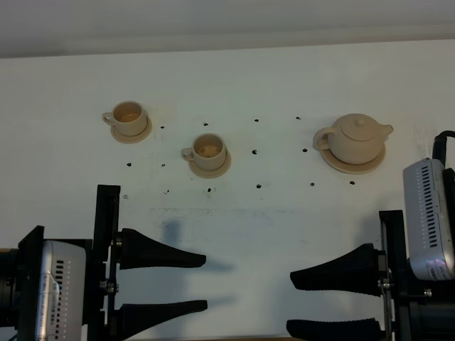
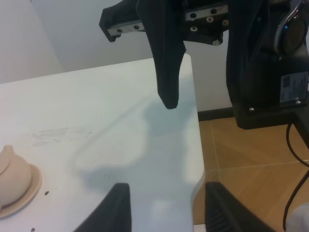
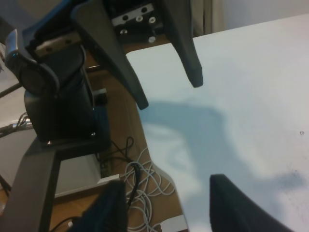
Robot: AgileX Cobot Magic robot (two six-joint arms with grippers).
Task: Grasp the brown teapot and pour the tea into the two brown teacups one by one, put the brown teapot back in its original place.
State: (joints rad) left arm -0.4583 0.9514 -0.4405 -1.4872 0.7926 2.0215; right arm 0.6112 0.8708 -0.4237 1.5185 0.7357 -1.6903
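Note:
The brown teapot stands upright with its lid on, on its wide saucer at the back right. Part of the teapot shows in the left wrist view. The two brown teacups stand on small saucers: one at the back left, one nearer the middle. My left gripper is open and empty near the front edge, far from the cups. My right gripper is open and empty at the front right, well in front of the teapot.
The white table has small dark dots between the cups and the teapot. Its front edge lies close under both grippers, with wooden floor and cables beyond. The two grippers face each other across a gap.

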